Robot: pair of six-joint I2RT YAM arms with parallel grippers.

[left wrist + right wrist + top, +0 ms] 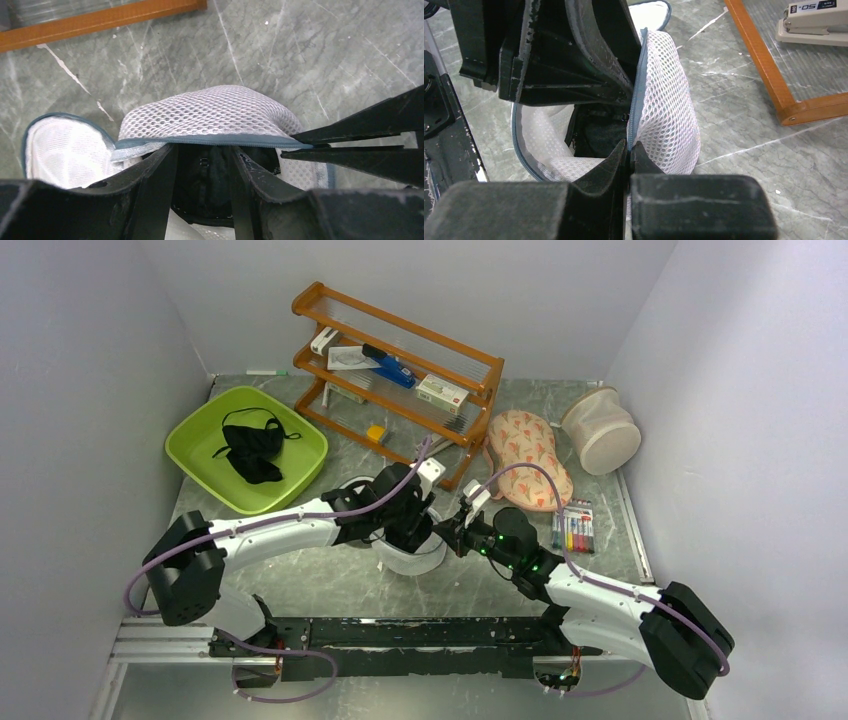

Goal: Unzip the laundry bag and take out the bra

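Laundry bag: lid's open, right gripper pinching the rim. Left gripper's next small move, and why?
Probably shut the left gripper on the bra: its open fingers straddle that black fabric inside the laundry bag, whose rim the right gripper holds.

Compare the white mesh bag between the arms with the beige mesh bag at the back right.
The white mesh bag is smaller, unzipped, its rim pinched by the right pincer; the beige mesh bag is larger, lies on its side at the far right, untouched. Both are round mesh drums.
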